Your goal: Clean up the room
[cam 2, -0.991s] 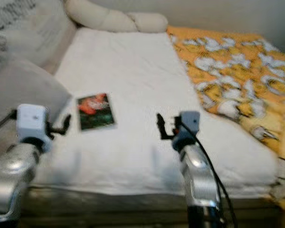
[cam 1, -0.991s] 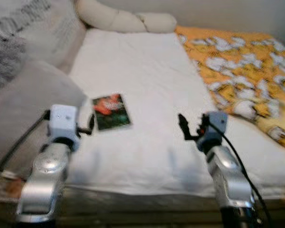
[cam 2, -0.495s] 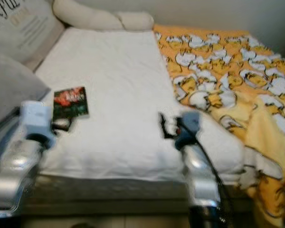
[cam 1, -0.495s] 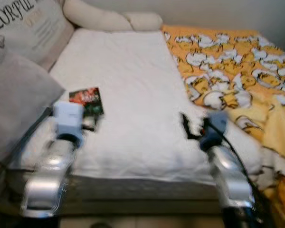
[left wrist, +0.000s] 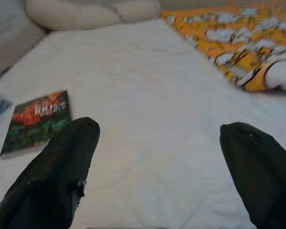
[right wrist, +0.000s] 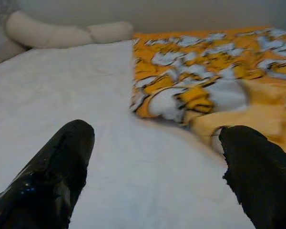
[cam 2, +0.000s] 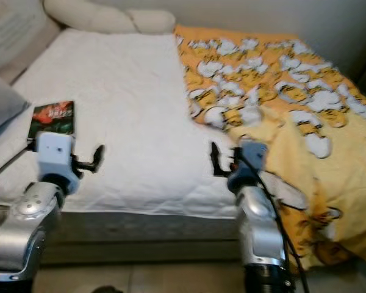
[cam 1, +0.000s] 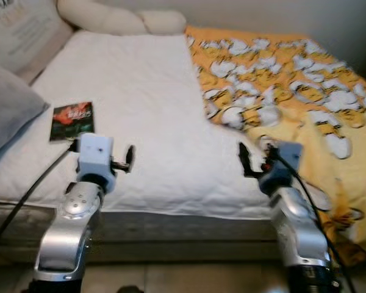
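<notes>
in the left eye view, a bed [cam 1: 146, 110] with a white quilted sheet lay ahead, and an orange blanket [cam 1: 280, 79] printed with white and yellow figures covered its right part and hung over the near right corner. a book [cam 1: 72, 120] with a red and dark green cover lay flat on the sheet near the left edge, just beside a grey pillow [cam 1: 6, 107]. a long cream bolster [cam 1: 119, 18] ran along the head of the bed. the left gripper [cam 1: 127, 160] hovered over the near edge of the sheet, close to the book but apart from it, and the right gripper [cam 1: 246, 160] hovered near the blanket's fold.

the right eye view gave the same scene, with more of the blanket's draped corner [cam 2: 329, 201] on show.

the left wrist view looked between that gripper's two black fingers [left wrist: 57, 171], spread wide with nothing between them; the book lay beyond one finger, and the sheet reached away to the bolster.

the right wrist view showed its fingers [right wrist: 57, 171] likewise wide apart and empty, over white sheet, with the blanket's edge ahead.
</notes>
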You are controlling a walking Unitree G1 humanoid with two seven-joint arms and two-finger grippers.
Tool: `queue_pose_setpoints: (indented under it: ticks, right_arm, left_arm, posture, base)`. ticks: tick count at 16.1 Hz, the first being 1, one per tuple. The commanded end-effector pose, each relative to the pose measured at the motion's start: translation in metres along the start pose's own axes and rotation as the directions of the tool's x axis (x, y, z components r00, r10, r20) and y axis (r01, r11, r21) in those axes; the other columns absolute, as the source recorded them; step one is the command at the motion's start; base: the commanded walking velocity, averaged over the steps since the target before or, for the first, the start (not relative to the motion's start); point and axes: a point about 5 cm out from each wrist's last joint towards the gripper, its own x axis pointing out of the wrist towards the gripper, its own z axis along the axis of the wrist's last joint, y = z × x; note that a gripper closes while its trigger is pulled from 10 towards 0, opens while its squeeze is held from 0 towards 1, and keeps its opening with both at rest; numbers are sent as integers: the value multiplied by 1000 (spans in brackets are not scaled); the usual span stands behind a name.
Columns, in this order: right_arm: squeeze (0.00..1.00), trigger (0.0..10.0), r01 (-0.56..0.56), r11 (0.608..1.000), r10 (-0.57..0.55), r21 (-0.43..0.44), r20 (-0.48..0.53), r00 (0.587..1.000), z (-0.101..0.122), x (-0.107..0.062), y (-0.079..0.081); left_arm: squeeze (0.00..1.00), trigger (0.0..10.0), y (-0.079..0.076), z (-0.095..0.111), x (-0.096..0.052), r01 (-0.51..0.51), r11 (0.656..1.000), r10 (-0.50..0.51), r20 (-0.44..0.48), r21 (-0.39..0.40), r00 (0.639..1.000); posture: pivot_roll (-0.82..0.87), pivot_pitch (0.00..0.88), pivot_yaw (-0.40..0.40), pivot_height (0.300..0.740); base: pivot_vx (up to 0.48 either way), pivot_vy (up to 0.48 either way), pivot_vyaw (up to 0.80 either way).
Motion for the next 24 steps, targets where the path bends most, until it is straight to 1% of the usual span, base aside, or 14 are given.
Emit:
queue_pose_setpoints:
  ticks: [1,2,3,4,6,9,12,14,16,17,19,21,23,24]
  right_arm:
    - [1000,10000,-42,999,42,18,17,999,5,2,10]
    - [1000,10000,-79,997,79,2,20,997,6,1,13]
    - [1000,10000,-82,997,82,-3,24,996,6,0,13]
    - [1000,10000,-86,996,86,-4,29,996,7,0,14]
    - [1000,10000,-79,997,80,-22,31,996,7,-1,14]
    - [1000,10000,-80,996,81,-25,27,996,8,-1,12]
    - [1000,10000,-104,994,103,-27,-19,994,5,-2,11]
    - [1000,10000,-80,995,78,-55,-39,996,2,-1,7]
    - [1000,10000,-81,994,77,-75,-50,996,1,0,6]
    - [1000,10000,-82,993,78,-81,-46,996,2,1,5]
    - [1000,10000,-78,992,74,-98,-44,996,4,2,3]
    - [1000,10000,-74,992,68,-103,-58,996,3,3,1]
    - [1000,10000,-71,993,63,-90,-80,995,1,3,2]
    - [1000,10000,-78,993,70,-83,-90,993,0,3,4]
  left_arm:
    - [0,10000,5,0,-1,-22,1000,22,2,12,1000]
    - [0,10000,4,-1,-1,-8,1000,8,-20,-26,1000]
    - [0,10000,0,-1,-3,40,992,-46,-42,-121,998]
    - [0,10000,-4,0,-4,74,982,-80,-29,-175,996]
    - [0,10000,-5,0,-3,79,981,-86,-32,-179,996]
    - [0,10000,-3,-14,-2,4,999,-9,-134,-34,991]
    - [0,10000,-9,-14,-1,8,998,-17,-132,-68,991]
    - [0,10000,-10,-13,0,22,998,-29,-135,-53,990]
    - [0,10000,-7,-6,2,6,998,-11,-61,-68,998]
    - [0,10000,-3,-3,4,-34,995,30,-36,-97,999]
    - [125,10000,-1,-1,5,-55,993,53,-26,-100,998]
    - [165,10000,-1,-1,6,-57,993,55,-25,-102,998]
    - [133,10000,-1,0,8,-64,994,64,-8,-93,998]
    - [137,10000,-1,-2,8,-81,989,78,-25,-127,997]
  posture:
    - [57,0,-47,740]
    - [58,0,-47,740]
    - [59,0,-46,740]
    - [59,0,-45,740]
    - [56,0,-43,740]
    - [50,0,-41,740]
    - [34,0,-36,740]
    - [33,0,-38,740]
    - [32,0,-39,740]
    - [31,0,-40,740]
    - [31,0,-44,740]
    - [30,0,-46,740]
    - [27,0,-46,740]
    - [27,0,-45,740]
  base:
    - [0,-345,0]
    - [0,-349,0]
    - [0,-319,0]
    - [0,0,0]
    - [0,0,0]
    - [0,0,0]
    - [0,0,0]
    - [0,0,0]
    - [0,0,0]
    - [0,0,0]
    - [0,-141,0]
    - [0,-351,0]
    - [0,-176,0]
    - [0,0,0]
